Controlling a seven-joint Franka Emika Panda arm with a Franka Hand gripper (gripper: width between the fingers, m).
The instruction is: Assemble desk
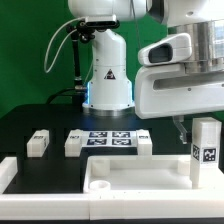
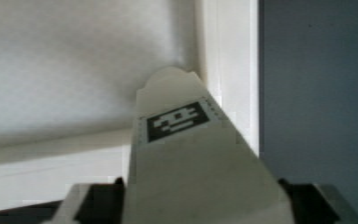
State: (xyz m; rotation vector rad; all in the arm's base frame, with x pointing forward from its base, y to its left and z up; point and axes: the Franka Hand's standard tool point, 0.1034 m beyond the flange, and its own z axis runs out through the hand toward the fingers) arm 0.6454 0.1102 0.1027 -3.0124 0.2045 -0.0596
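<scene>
My gripper (image 1: pixel 199 126) is closing on a white desk leg (image 1: pixel 205 150) that stands upright at the exterior view's right, its lower end at the far right corner of the white rimmed tabletop (image 1: pixel 100 183) that lies at the front. In the wrist view the leg (image 2: pixel 190 140) with its square tag runs from between my dark fingers (image 2: pixel 94 203) toward the tabletop's corner rim (image 2: pixel 229 50); whether it touches the corner is hidden. My gripper (image 2: pixel 197 206) closes on both sides of the leg. Three more legs (image 1: pixel 38 142) (image 1: pixel 75 143) (image 1: pixel 140 140) lie on the black table behind the tabletop.
The marker board (image 1: pixel 108 138) lies between two of the loose legs. The robot base (image 1: pixel 108 80) stands behind it before a green backdrop. A long white rail (image 1: pixel 6 172) edges the table at the exterior view's left. Bare black table (image 2: pixel 318 100) shows beside the tabletop's corner.
</scene>
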